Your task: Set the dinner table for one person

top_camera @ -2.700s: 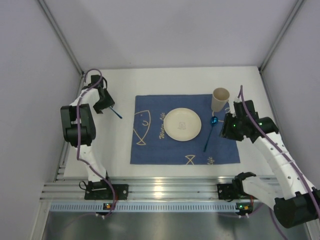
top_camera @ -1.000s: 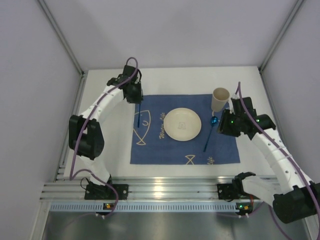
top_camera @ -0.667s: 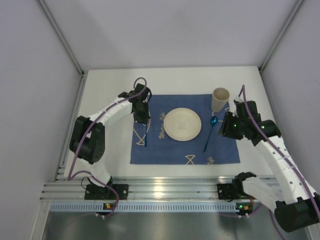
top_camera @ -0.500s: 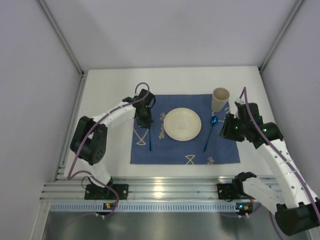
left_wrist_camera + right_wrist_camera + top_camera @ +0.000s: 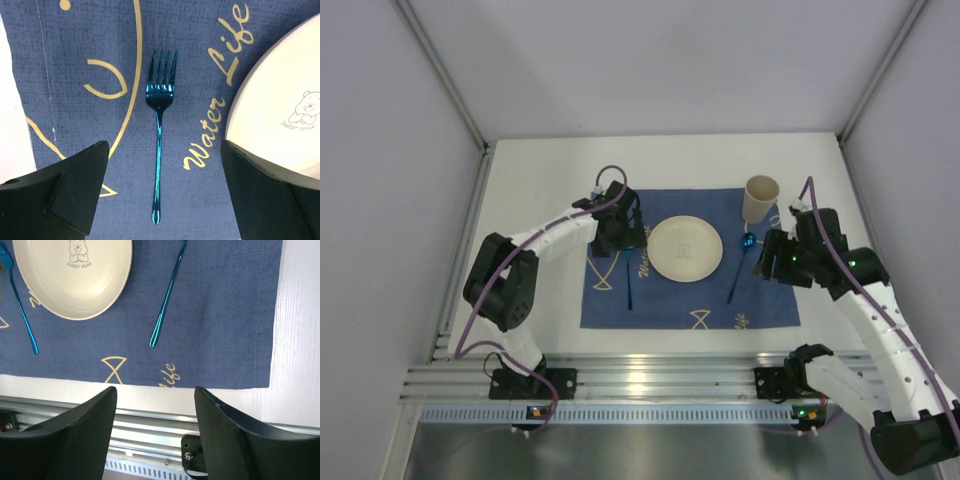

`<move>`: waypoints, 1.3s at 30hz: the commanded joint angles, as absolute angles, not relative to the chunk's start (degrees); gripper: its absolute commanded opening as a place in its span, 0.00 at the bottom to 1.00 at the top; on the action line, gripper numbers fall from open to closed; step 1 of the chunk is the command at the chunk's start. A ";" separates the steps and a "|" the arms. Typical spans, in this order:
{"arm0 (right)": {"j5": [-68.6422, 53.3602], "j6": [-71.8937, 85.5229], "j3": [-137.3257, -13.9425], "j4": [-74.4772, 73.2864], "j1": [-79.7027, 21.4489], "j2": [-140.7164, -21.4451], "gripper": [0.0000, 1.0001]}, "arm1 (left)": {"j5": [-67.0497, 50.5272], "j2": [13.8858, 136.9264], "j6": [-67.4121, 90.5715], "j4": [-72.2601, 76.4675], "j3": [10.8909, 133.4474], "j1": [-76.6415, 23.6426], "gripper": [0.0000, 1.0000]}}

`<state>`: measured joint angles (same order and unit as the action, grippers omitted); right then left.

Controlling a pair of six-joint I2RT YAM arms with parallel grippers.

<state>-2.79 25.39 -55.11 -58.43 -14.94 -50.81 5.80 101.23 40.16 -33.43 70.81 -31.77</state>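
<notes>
The white dinner table [image 5: 550,170] carries a dark blue mat [image 5: 670,305] with a cream plate [image 5: 686,248] at its middle. A blue fork [image 5: 628,285] lies flat on the mat left of the plate, tines pointing away. In the left wrist view the fork [image 5: 159,150] lies free between the spread fingers. My left gripper [image 5: 624,244] is open just above it. A blue spoon [image 5: 737,270] lies right of the plate. A beige cup [image 5: 760,198] stands at the mat's far right corner. My right gripper [image 5: 772,262] is open and empty, above the mat's right edge.
The right wrist view shows the plate [image 5: 75,275], the spoon handle [image 5: 167,295], the fork [image 5: 20,305], bare table [image 5: 295,340] and the metal rail [image 5: 150,417] at the near edge. Grey walls close in the table on three sides.
My left arm swung from the table's far left over the mat with the fork, and has let it go left of the plate. My right arm shifted only slightly.
</notes>
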 commanded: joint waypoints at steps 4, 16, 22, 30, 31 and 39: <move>-10.80 22.76 -61.95 -55.20 -14.68 -46.85 1.00 | 10.36 91.70 39.03 -36.47 74.53 -33.13 0.98; -0.28 27.24 -61.72 -48.96 -14.68 -35.11 1.00 | 32.51 57.89 29.36 -25.97 56.37 -42.28 0.98; 0.26 33.48 -50.28 -48.26 -14.68 -24.09 1.00 | 42.62 35.82 23.56 -12.23 35.53 -42.28 0.99; -1.23 32.87 -49.75 -48.61 -14.68 -27.07 1.00 | 47.11 33.22 24.43 -16.78 34.10 -42.36 0.98; -1.58 32.78 -49.66 -48.34 -14.68 -27.07 1.00 | 47.02 33.92 24.43 -17.57 34.45 -42.28 0.98; -2.81 31.99 -49.66 -48.16 -14.68 -28.21 1.00 | 47.63 33.93 25.84 -16.61 32.96 -42.28 0.98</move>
